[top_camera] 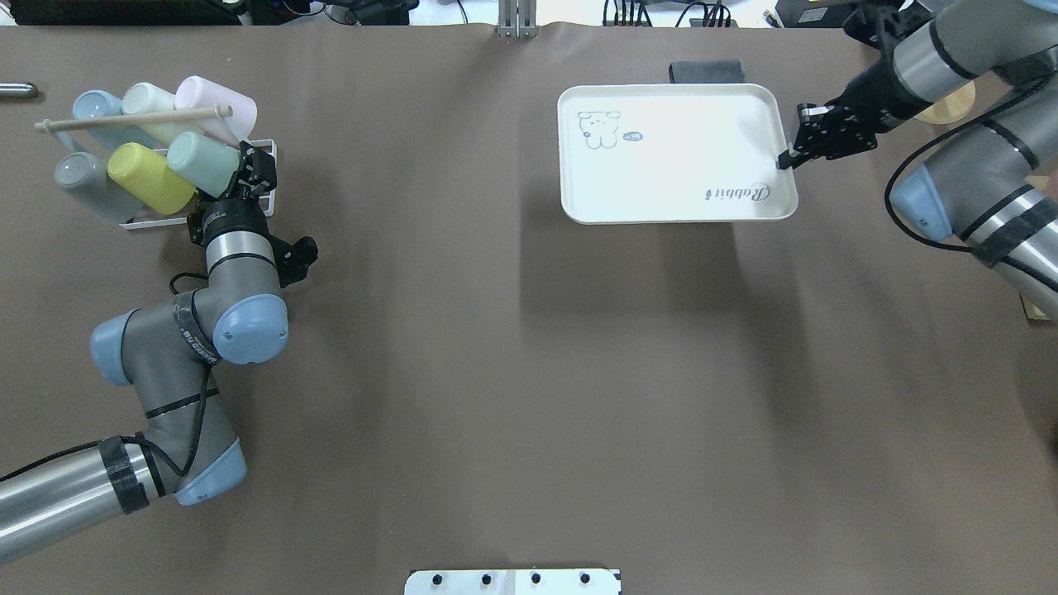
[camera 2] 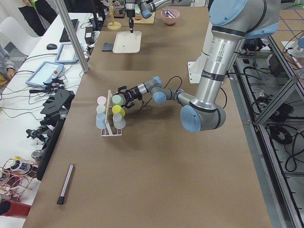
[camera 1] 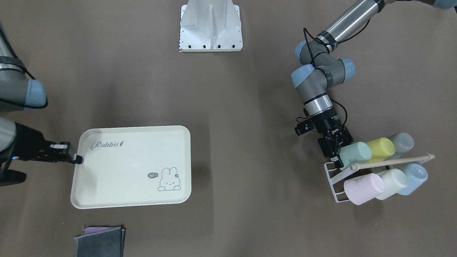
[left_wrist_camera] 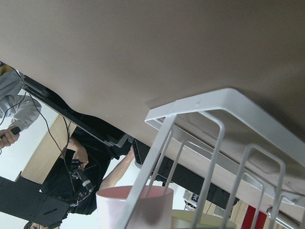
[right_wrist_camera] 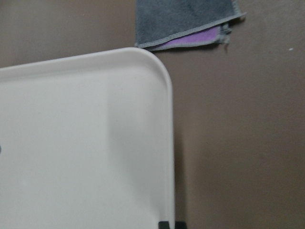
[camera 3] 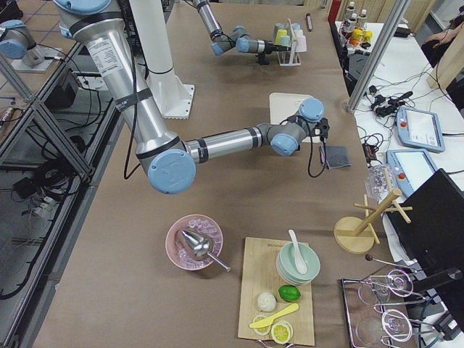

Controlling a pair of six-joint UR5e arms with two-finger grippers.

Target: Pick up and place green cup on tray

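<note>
Sharply elbow-folded, the left end effector (camera 1: 340,151) spreads around the pale mint-green plastic cup (camera 1: 357,152); the right end effector (camera 1: 77,158) pinches the cream rectangular plastic tray (camera 1: 132,171) by its rim.

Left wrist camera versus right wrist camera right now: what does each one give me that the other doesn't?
Only the left wrist view: the white wire rack close up, the rim of the pink cup behind its bars, and a person in black beyond the table edge. Only the right wrist view: a corner of the tray, the grey-and-purple cloth just past it, and the right tool at the tray's rim. Both: the bare brown table.
</note>
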